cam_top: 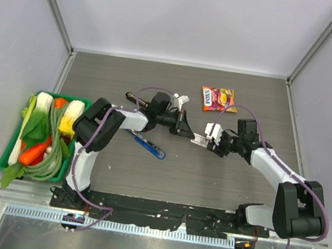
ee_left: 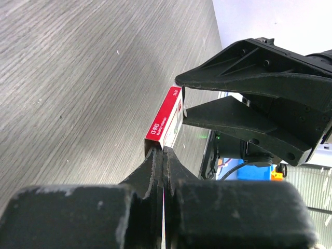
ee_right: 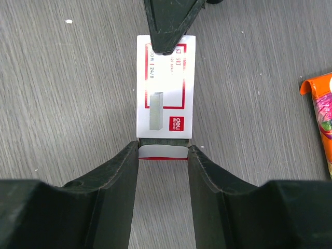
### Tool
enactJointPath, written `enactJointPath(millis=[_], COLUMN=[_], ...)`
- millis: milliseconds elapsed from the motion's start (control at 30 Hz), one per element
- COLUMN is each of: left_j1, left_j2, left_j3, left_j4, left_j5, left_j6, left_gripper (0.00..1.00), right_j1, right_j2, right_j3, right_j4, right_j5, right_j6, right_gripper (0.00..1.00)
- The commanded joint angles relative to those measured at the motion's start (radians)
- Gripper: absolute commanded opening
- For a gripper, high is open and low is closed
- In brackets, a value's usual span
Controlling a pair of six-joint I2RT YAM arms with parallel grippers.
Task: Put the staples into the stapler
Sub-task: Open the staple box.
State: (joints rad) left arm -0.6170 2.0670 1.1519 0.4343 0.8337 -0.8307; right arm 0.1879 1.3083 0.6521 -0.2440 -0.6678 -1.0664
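Observation:
A small white-and-red staple box [ee_right: 165,88] is held just above the table between both grippers. At its near open end shows a grey ribbed band, the staples [ee_right: 163,141]. My right gripper [ee_right: 163,150] is shut on that end, one finger against each side of the box. My left gripper [ee_left: 164,151] is shut with its fingers together against the far end of the box [ee_left: 167,120], and its fingertips [ee_right: 166,41] come in from the top of the right wrist view. From above, the box [cam_top: 199,140] sits mid-table. The black stapler [cam_top: 133,98] lies behind the left arm, partly hidden.
An orange snack bag [cam_top: 219,99] lies beyond the grippers, and its edge [ee_right: 321,119] shows on the right of the right wrist view. A blue-handled tool [cam_top: 147,144] lies near the left arm. A green basket [cam_top: 4,159] of vegetables stands at the table's left edge.

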Motion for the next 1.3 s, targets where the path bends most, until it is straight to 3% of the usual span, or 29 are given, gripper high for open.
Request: enactJointPath(millis=[0,633,1167,1267], left_j1=[0.016,0.036,0.003,0.003], left_j2=[-0.058,-0.038,0.102,0.101], left_j3=[-0.02,-0.009,0.066,0.066], left_j4=[0.098,0.129,0.106,0.092], left_j5=[-0.004,0.033,0.065,0.056], left_j6=[-0.022,-0.074,-0.099,-0.091], left_gripper=[0.0,0.0,0.0,0.11], right_j1=[-0.004,-0.068,-0.09,-0.093], right_j2=[-0.03,-0.035,-0.018,0.0], right_j3=[-0.011,-0.046,-0.029,-0.019], right_j4=[0.057,0.095,-0.029,-0.072], right_j5=[0.004,-0.006,0.004,0.025], right_j6=[-0.006,-0.015,-0.11,-0.151], right_gripper=[0.43,0.41,0.41,0.41])
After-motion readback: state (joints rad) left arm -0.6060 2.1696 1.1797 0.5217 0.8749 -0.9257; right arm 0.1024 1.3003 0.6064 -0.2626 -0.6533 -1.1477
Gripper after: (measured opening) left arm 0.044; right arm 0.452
